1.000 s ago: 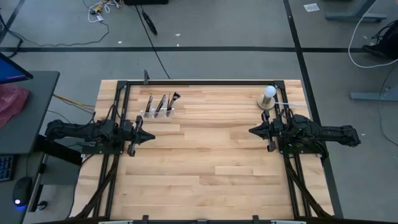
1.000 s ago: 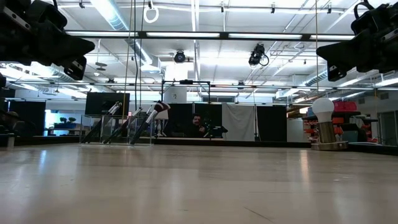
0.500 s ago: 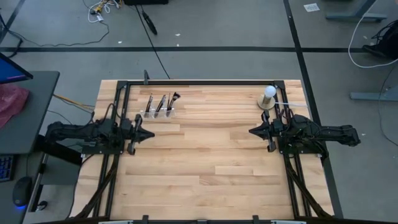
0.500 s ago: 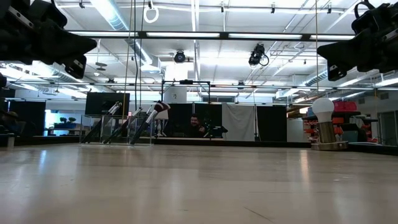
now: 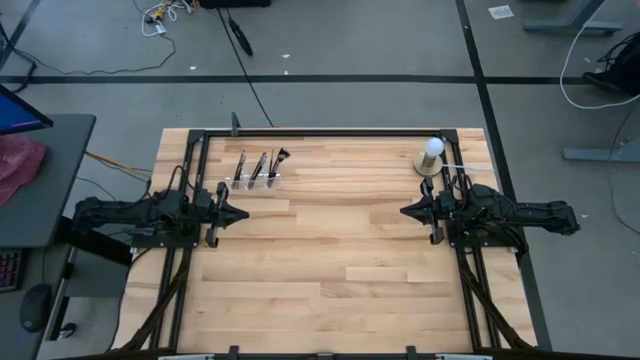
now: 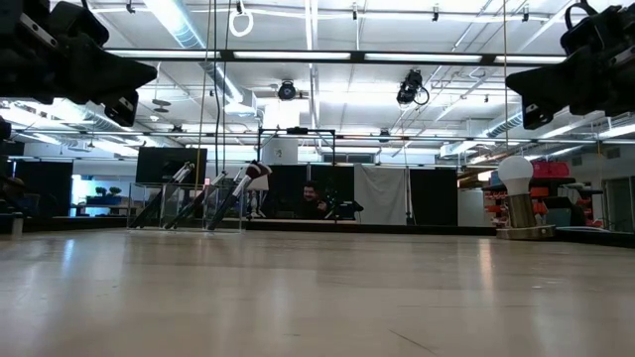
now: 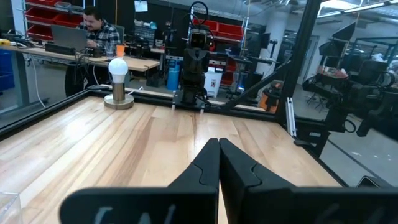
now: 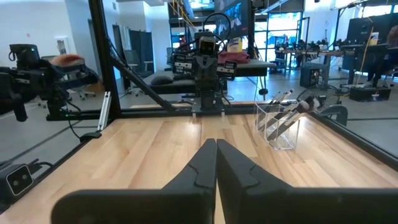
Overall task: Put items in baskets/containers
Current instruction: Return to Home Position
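A clear plastic holder (image 5: 256, 180) stands on the wood at the far left of the table, also in the right wrist view (image 8: 278, 127) and the low view (image 6: 189, 206). Several dark-handled brushes (image 5: 262, 165) stand slanted in it, leaning on its walls, tufts up (image 8: 303, 104). My left gripper (image 5: 240, 216) is shut, held level above the table at its left side, a little nearer than the holder. My right gripper (image 5: 405, 211) is shut, level at the right side. Neither holds anything (image 7: 218, 144) (image 8: 216, 144).
A white bulb-shaped lamp on a round base (image 5: 431, 157) stands at the far right, just behind my right arm. A black frame (image 5: 330, 132) runs round the table's far and side edges. A person sits at a desk beyond the table (image 7: 96, 28).
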